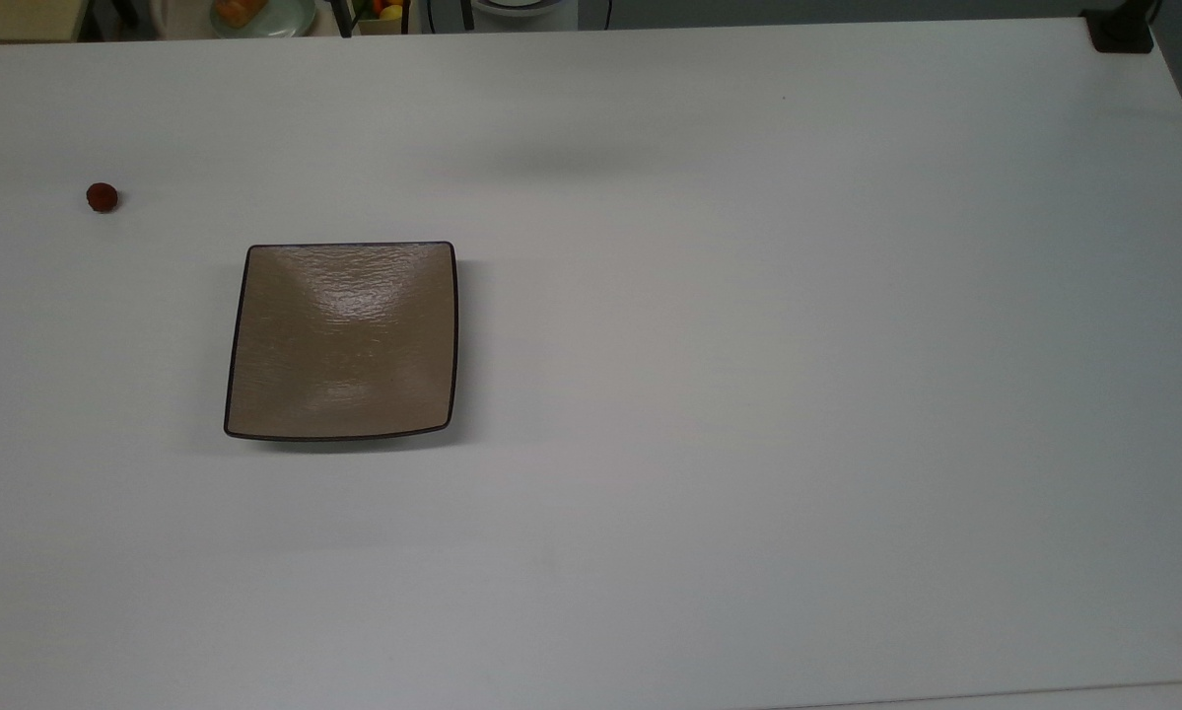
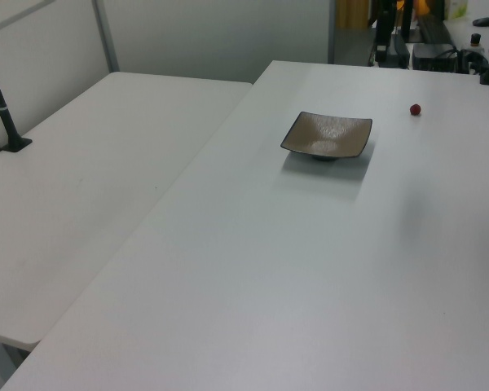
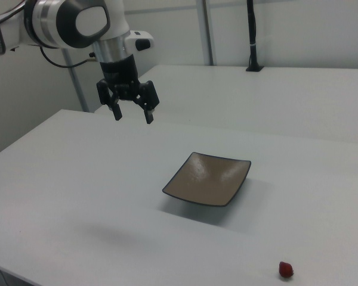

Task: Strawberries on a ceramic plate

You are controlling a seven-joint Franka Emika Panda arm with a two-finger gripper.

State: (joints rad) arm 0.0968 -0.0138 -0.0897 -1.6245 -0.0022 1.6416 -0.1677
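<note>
One berry waits off the plate, claw high and spread

One strawberry (image 1: 102,197) lies alone on the white surface (image 1: 748,394) in the top view, well apart from the ceramic plate (image 1: 342,340), toward the top view's far left. The plate is bare, its glossy tan face catching the light, so the task is judged not yet started.

Seen in the left view, the plate (image 2: 326,135) sits far along the surface (image 2: 269,269), and the berry (image 2: 415,109) rests to the left view's right of it, a little farther back, near that edge with dark equipment just beyond. A second white table (image 2: 90,187) adjoins on the left view's left.

Looking at the right view, the claw (image 3: 132,115) hangs in the air with its fingers spread and nothing between them, over the far left of the surface (image 3: 77,196). The plate (image 3: 207,178) lies between it and the berry (image 3: 286,270), which sits at the near right.

The risks come from the berry itself. It is small and roundish, so a descent slightly off centre would likely nudge it and send it rolling toward the edge. Fingers closing too hard could crush or squirt it out. A low path across could also clip the plate's raised rim and shift it.
</note>
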